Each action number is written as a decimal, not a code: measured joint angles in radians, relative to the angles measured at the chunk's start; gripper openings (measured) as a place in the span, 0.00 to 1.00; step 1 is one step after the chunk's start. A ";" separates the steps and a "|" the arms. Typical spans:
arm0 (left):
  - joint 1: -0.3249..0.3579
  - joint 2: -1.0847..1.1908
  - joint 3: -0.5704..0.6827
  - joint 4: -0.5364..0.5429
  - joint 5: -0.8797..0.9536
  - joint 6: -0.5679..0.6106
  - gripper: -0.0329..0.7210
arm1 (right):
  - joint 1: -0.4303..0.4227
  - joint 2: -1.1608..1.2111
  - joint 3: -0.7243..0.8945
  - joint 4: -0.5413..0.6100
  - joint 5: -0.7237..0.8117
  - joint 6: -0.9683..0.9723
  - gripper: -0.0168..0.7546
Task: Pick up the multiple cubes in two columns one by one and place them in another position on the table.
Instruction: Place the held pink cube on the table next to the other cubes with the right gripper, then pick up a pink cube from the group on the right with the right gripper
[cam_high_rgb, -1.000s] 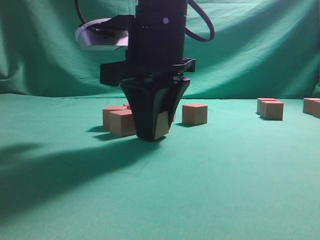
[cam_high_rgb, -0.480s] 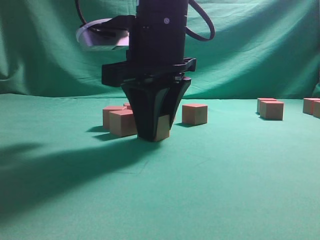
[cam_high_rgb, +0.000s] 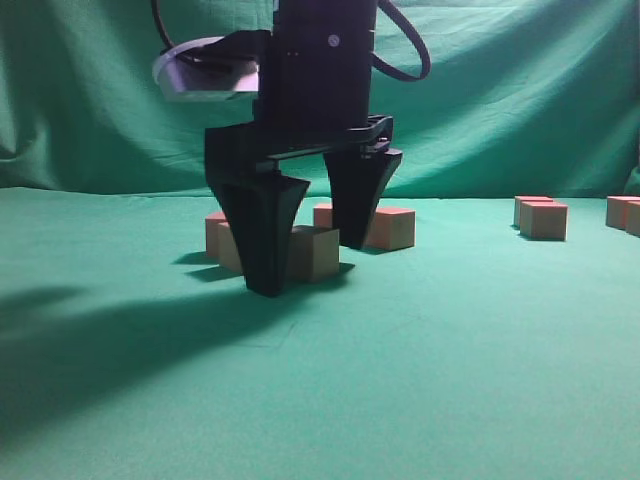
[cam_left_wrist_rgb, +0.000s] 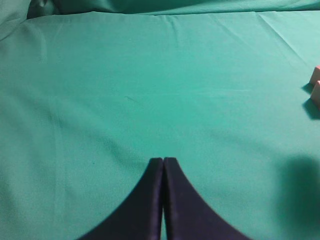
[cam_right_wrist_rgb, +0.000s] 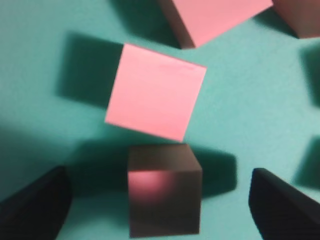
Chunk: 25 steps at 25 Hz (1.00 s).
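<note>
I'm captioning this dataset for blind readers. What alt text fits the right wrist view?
Looking straight down, the open right gripper straddles a shadowed cube resting on the green table, neither dark finger touching it. A brightly lit pink cube lies just beyond it, with more cubes cut off at the upper edge.

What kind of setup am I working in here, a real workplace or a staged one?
Likely a staged lab tabletop: green cloth covers the table, a wrinkled green backdrop hangs behind, and the only objects are identical small cubes spread across the table.
</note>
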 joint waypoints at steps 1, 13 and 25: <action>0.000 0.000 0.000 0.000 0.000 0.000 0.04 | 0.000 -0.007 0.000 0.000 0.007 0.000 0.86; 0.000 0.000 0.000 0.000 0.000 0.000 0.04 | 0.004 -0.292 -0.072 -0.058 0.197 0.039 0.75; 0.000 0.000 0.000 0.000 0.000 0.000 0.04 | -0.075 -0.704 -0.077 -0.382 0.273 0.413 0.76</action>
